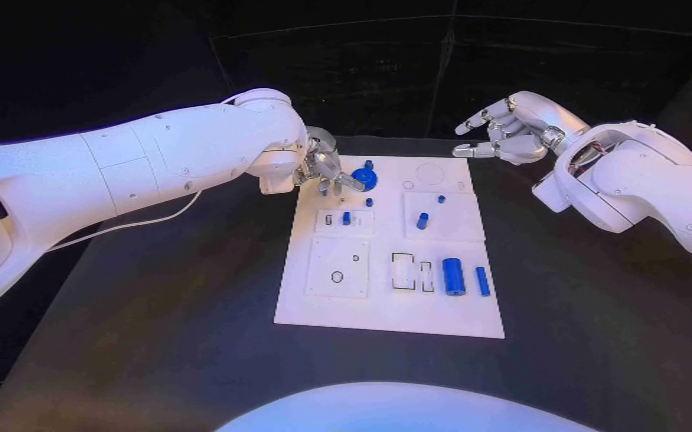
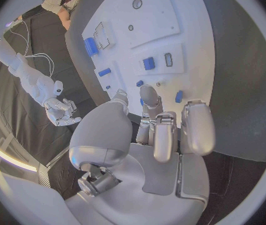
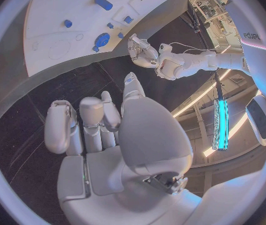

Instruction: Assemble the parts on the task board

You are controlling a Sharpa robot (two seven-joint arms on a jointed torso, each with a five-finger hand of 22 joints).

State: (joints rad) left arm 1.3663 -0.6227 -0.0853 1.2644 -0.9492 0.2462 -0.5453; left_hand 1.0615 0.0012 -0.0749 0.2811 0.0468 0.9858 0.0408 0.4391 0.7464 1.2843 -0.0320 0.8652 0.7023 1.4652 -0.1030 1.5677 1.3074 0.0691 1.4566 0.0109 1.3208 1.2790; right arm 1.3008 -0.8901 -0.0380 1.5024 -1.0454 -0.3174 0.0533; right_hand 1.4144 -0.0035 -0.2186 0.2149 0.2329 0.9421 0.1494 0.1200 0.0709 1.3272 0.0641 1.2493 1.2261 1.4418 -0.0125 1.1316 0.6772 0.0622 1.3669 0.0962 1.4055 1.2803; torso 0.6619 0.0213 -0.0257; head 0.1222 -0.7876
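On a black counter, the left hand hovers with fingers curled, grasping nothing visible, over the round blue part at the white task board's far edge, and should descend slowly and squarely; the right hand hangs released.

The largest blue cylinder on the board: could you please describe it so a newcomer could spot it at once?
Start at the white task board in the table's middle, then go to its near right corner. The largest blue cylinder lies there, between outlined slots and a slimmer blue piece; it is the thickest, longest part.

One task board, two hands
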